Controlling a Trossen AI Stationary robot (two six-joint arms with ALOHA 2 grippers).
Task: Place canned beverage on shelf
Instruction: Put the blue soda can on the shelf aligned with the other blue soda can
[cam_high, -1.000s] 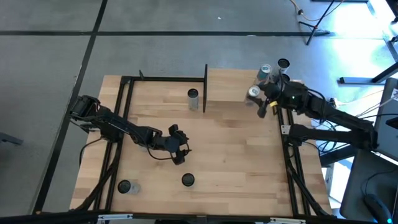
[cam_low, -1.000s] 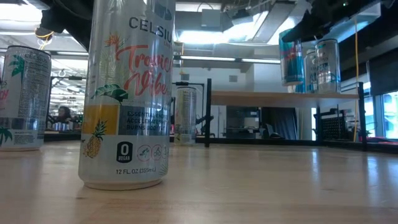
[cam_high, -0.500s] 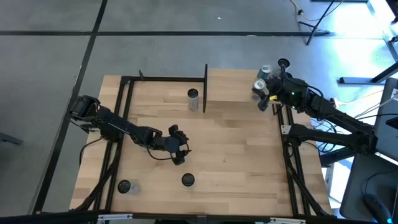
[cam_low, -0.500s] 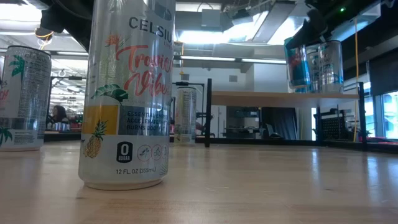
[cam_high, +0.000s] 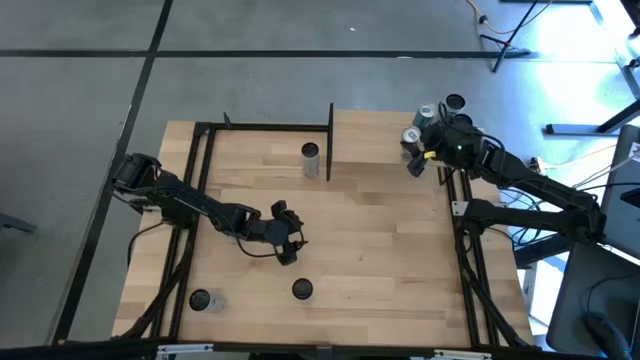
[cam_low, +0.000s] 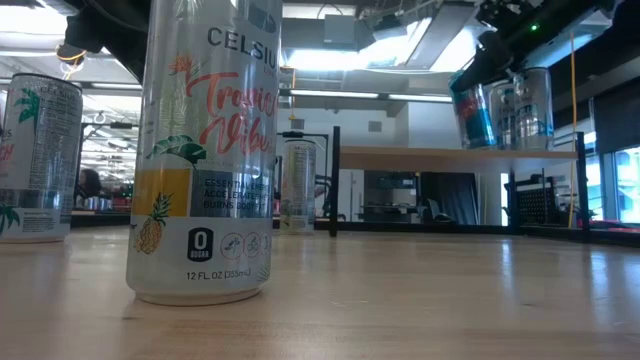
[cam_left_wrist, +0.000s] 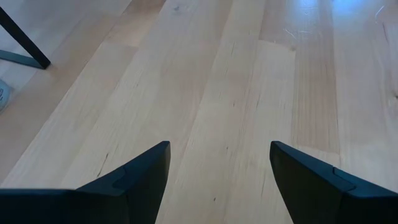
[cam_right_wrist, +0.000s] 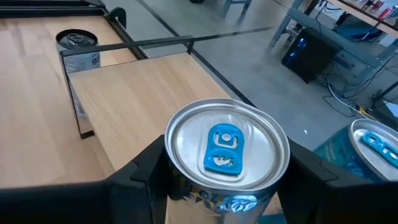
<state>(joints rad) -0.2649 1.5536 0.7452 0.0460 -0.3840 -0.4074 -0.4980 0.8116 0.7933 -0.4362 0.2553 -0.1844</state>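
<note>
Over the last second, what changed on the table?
The right gripper, shut on the blue-tabbed silver can, carried it from the light-wood shelf's front right edge farther back over the board, toward the three cans standing at its rear corner. The left gripper stayed open over the tabletop; the other cans did not move.

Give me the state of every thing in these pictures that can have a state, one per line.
Right end effector: shut on the blue-tab can, above the shelf's right end.
Blue-tab can: held, slightly tilted.
Left end effector: open, empty, over the tabletop.
Shelf: three cans standing at its right end.
Celsius can: upright on the tabletop.
Can by the shelf post: upright.
</note>
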